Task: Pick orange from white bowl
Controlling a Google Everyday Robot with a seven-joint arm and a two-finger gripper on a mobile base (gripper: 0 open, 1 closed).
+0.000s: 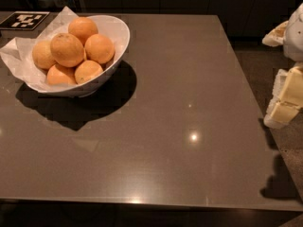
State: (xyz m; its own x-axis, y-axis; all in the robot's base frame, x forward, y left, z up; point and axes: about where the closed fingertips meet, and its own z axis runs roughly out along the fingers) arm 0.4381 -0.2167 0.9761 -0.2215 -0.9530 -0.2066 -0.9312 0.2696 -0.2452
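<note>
1. A glossy grey-brown stone worktop (189, 79) fills most of the view.
2. A black-and-white patterned square marker (23, 20) lies flat at its far left corner.
3. Five smaller, smooth oranges (99, 48) sit piled on crinkled white paper (16, 56).
4. The cream-white end effector (284, 103) hangs just past the worktop's right edge, over dark speckled floor (265, 65).

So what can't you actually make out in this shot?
Camera view:
- Gripper: at the right edge, beside the table, partly cut off by the frame.
- Smaller oranges: partly hidden behind the large orange.
- White bowl inside: covered by paper and fruit.
</note>
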